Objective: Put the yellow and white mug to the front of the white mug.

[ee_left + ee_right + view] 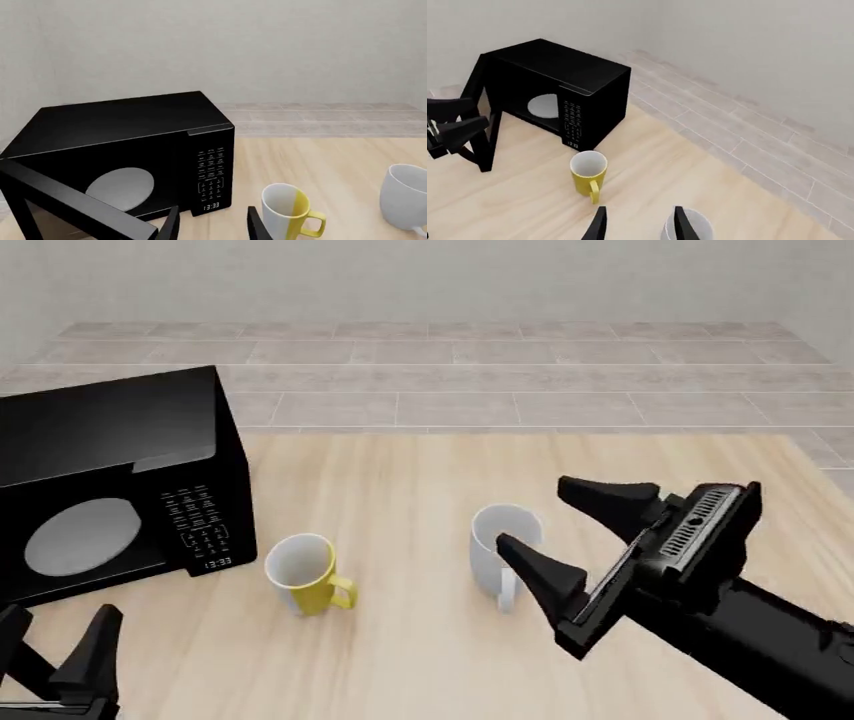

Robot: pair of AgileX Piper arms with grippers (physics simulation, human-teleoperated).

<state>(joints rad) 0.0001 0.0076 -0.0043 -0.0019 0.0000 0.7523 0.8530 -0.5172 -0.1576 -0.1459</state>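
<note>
The yellow and white mug point(307, 575) stands upright on the wooden table, handle toward the front right, just right of the microwave. It also shows in the left wrist view point(287, 210) and the right wrist view point(589, 172). The taller white mug point(483, 560) stands to its right, apart from it, and shows in the left wrist view point(403, 195) and the right wrist view point(702, 227). My right gripper point(531, 510) is open and empty, raised close over the white mug, partly hiding it. My left gripper point(54, 625) is open and empty at the front left, short of the yellow mug.
A black microwave point(120, 480) with its door point(67, 200) swung open stands at the table's left, a white plate point(123, 185) inside. The left gripper point(454, 127) sits by that door. Beyond the table's far edge lies tiled floor point(427, 370) and a wall.
</note>
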